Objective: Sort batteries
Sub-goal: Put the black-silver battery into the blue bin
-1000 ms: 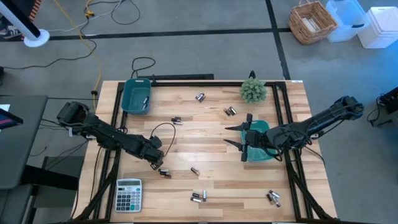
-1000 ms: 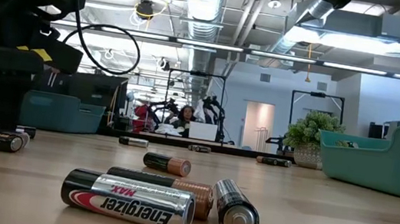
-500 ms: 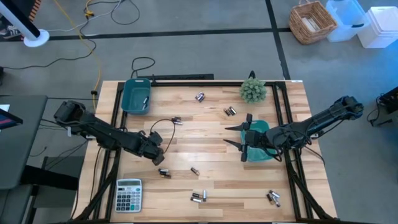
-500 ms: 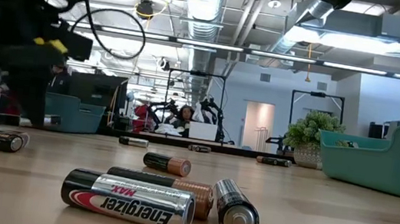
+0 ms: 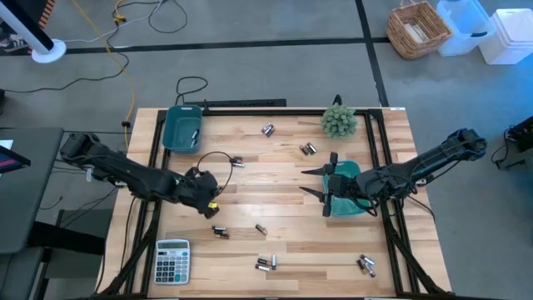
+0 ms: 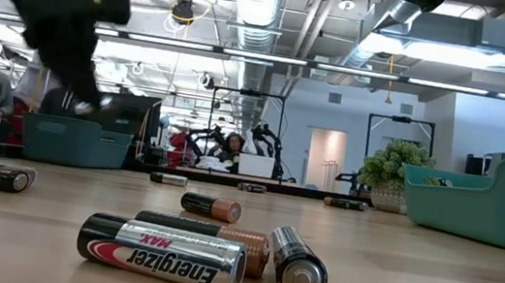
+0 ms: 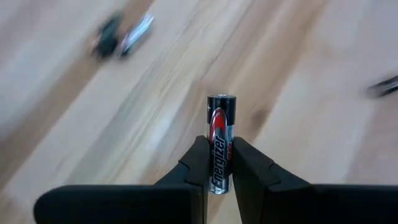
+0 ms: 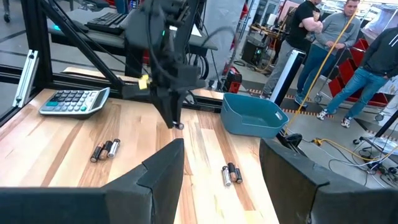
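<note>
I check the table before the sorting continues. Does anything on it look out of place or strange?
The grey calculator, at the near left corner, is no battery. Loose batteries lie scattered over the wood, as expected when sorting. The left gripper holds one battery above the table; the right gripper waits open by the right bin.

blurred: loose batteries (image 7: pixel 123 38) in left wrist view | cut off: teal bin (image 6: pixel 494 201) at low view's edge
</note>
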Robot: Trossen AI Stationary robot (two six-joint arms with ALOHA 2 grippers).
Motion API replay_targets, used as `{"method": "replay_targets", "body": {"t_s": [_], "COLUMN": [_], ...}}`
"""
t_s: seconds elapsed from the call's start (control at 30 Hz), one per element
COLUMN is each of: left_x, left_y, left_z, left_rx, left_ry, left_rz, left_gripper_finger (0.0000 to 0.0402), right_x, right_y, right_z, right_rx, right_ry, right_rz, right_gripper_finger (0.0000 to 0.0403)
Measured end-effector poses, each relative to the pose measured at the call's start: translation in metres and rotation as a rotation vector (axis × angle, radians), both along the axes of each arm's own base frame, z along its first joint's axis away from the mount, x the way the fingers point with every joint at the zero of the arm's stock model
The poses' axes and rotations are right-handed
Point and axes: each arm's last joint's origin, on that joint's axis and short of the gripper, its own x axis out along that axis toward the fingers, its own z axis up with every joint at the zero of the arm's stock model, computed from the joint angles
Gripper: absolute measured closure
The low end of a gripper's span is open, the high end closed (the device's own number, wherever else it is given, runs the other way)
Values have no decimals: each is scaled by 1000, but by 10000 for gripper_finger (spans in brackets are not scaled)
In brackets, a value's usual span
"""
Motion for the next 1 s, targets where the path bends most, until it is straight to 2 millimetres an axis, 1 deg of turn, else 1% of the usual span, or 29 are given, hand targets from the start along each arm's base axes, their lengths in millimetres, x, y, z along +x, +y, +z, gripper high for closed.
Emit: {"method": "replay_targets", "body": {"t_s": [0.23,0.5,0.87,1.0], "left_x": [9,15,29,31], "left_y": [-3,-6,2,2], "left_z": [28,49,72,81], "left_rx": [103,192,155,145], "left_ry": [-212,-372,-624,-733], "left_rz": [-182,-360,-597,-734], "left_gripper_finger": [364,364,364,364], "right_x": [0,0,0,0], "right_y": [0,0,0,0], "right_z": [0,0,0,0], "right_rx": [0,0,2,2], "right_ry": [0,0,-1,-1], "right_rz": [0,0,0,0], "right_gripper_finger": [179,179,179,179]}}
